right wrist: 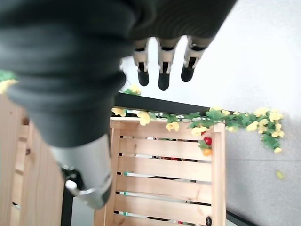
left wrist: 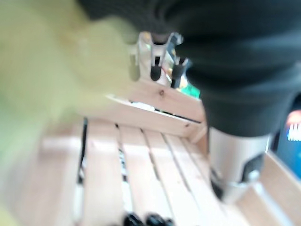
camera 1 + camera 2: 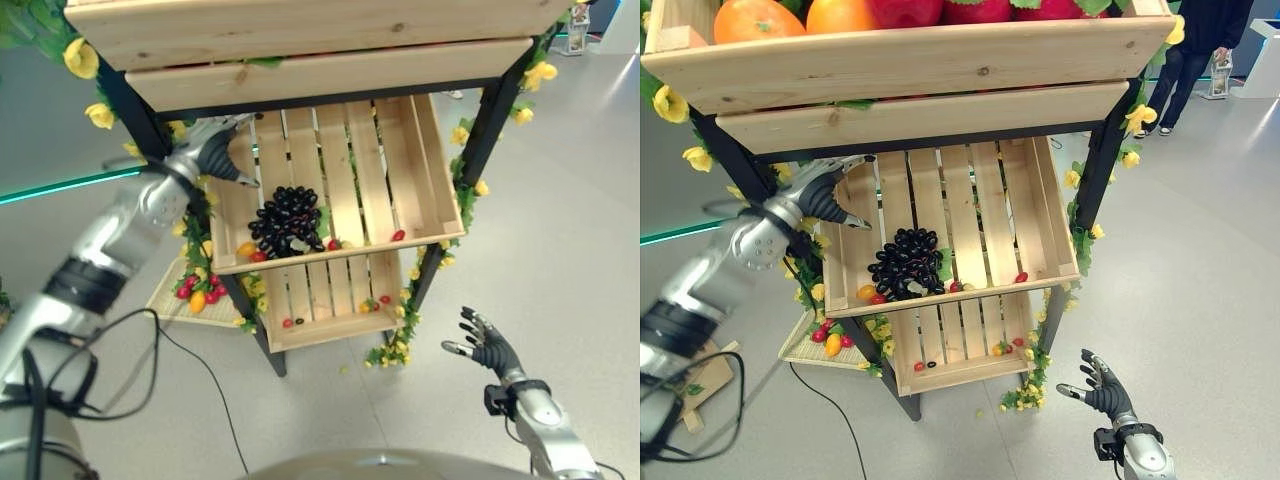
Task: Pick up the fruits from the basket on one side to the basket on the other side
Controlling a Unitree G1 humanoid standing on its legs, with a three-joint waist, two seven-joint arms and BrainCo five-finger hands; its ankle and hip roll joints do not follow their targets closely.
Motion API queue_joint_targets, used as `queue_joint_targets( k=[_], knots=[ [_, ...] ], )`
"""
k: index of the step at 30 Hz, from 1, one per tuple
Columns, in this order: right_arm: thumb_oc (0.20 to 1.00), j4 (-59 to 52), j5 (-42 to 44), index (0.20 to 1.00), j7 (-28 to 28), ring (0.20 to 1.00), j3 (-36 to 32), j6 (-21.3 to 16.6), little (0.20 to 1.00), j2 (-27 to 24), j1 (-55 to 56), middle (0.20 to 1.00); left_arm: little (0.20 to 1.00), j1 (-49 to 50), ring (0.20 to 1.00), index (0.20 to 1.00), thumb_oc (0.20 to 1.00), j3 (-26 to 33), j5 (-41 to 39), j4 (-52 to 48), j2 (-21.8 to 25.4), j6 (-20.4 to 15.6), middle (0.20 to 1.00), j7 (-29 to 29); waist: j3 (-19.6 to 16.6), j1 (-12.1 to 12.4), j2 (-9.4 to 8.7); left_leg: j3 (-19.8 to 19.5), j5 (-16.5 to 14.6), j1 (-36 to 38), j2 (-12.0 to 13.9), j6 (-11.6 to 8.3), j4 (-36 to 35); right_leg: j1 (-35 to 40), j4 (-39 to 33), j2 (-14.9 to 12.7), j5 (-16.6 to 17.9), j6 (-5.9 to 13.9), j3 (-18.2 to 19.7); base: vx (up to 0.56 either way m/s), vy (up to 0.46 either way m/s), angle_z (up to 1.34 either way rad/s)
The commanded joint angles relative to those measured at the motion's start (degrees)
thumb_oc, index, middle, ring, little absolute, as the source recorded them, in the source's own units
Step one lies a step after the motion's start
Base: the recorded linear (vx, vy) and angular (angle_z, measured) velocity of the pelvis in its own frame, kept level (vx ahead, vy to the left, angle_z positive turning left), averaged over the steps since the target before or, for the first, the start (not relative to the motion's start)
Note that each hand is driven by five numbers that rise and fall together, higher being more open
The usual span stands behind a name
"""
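The right hand [image 3: 487, 343] hangs low at five o'clock, fingers spread, empty. The left hand [image 3: 215, 152], fingers relaxed and holding nothing, reaches into the slatted pale wooden crate [image 3: 425, 160] at ten o'clock from the bunch of glossy dark grapes [image 3: 287, 220] at its front; the grapes look light, soft and bruisable, best cupped from beneath.

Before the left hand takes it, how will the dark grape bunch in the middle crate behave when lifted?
The grape bunch is many small round berries, so it will probably sag rather than stay stiff. Loose berries might detach and roll down the sloping middle crate. The skins look glossy, perhaps slippery. The left hand hovers open beside it.
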Motion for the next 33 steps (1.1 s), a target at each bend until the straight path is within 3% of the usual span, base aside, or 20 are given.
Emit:
queue_joint_targets(
  k=[1, 5, 11, 19, 29, 33],
  knots=[
    [1.0, -3.21, -0.97, 1.0, -0.09, 1.0, -3.61, -2.36, 1.0, 1.51, -0.98, 1.0, 1.0, 9.1, 1.0, 1.0, 1.0, 10.31, -14.08, -2.65, -2.47, -1.91, 1.0, 1.1, 1.28, 2.69, -2.5, -0.48, -6.44, 2.14, -1.93, 1.65, 1.44, 0.99, 2.63, -2.35, -6.48, 4.55, -0.2, 0.0, 0.0, 0.0],
    [1.0, -3.77, -1.0, 1.0, 0.39, 1.0, -4.78, -2.24, 1.0, 2.55, -0.6, 1.0, 1.0, 21.13, 1.0, 1.0, 1.0, 15.4, -20.34, -10.06, -7.19, -2.15, 1.0, -2.04, 1.44, 3.36, -2.72, -0.78, -6.48, 2.16, -1.72, 1.73, 1.49, 1.04, 2.62, -2.07, -6.7, 4.16, -0.07, 0.0, 0.0, 0.0],
    [1.0, -4.2, -0.89, 1.0, 0.63, 1.0, -5.48, -2.39, 1.0, 2.87, -0.47, 1.0, 1.0, 28.45, 1.0, 1.0, 1.0, 17.11, -24.62, -14.2, -11.31, -1.77, 1.0, -4.7, 1.52, 4.07, -3.02, -1.25, -6.54, 2.03, -1.5, 1.78, 1.64, 1.29, 2.66, -1.94, -6.99, 3.75, -0.45, 0.0, -0.004, 0.04],
    [1.0, -4.35, -0.6, 1.0, 1.26, 1.0, -5.83, -2.86, 1.0, 3.09, -0.3, 1.0, 1.0, 35.2, 1.0, 1.0, 1.0, 18.07, -28.46, -17.25, -15.7, -2.04, 1.0, -7.48, 1.84, 5.39, -3.56, -2.63, -6.18, 1.22, -1.46, 1.83, 1.81, 1.44, 3.06, -1.95, -7.47, 3.17, -1.73, -0.02, -0.007, 0.08],
    [1.0, -5.75, 0.23, 1.0, 1.85, 1.0, -7.2, -4.64, 1.0, 4.36, 1.19, 1.0, 1.0, 44.49, 1.0, 1.0, 1.0, 26.1, -34.19, -19.8, -23.88, -5.26, 1.0, -8.53, 2.63, 7.99, -4.48, -5.32, -5.62, -0.59, -1.58, 1.76, 2.2, 1.53, 4.09, -1.94, -8.45, 2.39, -4.78, -0.03, -0.017, 0.15],
    [1.0, -5.69, 0.2, 1.0, 1.27, 1.0, -7.45, -5.49, 1.0, 4.59, 0.96, 1.0, 1.0, 46.27, 1.0, 1.0, 1.0, 26.2, -36.85, -17.6, -26.26, -5.57, 1.0, -9.06, 3.01, 8.93, -4.67, -6.45, -5.3, -1.49, -1.65, 1.74, 2.48, 1.4, 4.55, -1.99, -8.66, 2.23, -6.01, -0.02, -0.019, 0.25]
  ],
)
